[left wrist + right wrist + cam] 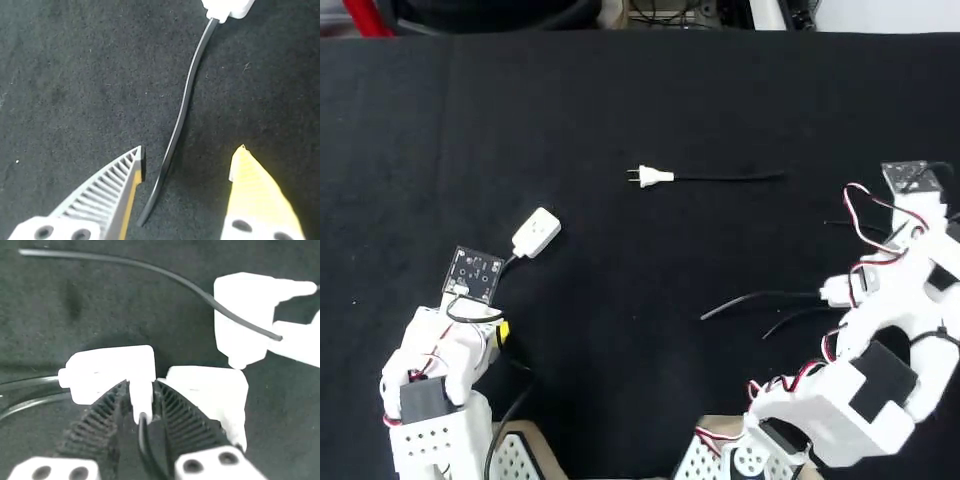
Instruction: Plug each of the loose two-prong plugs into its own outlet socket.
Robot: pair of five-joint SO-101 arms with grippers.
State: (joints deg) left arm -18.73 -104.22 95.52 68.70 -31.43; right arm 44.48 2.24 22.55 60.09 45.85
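Black cloth covers the desk [620, 90], where the right jaws clamp a white plug [107, 371], the left jaws gape astride the limp cord [182, 110] of a socket [227, 7], and 1 light, rigid loose plug [653, 177] lies mid-desk, likely best gripped by its body.

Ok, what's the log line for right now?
left jaws open over black cord | right jaws shut on white plug | second plug loose mid-table
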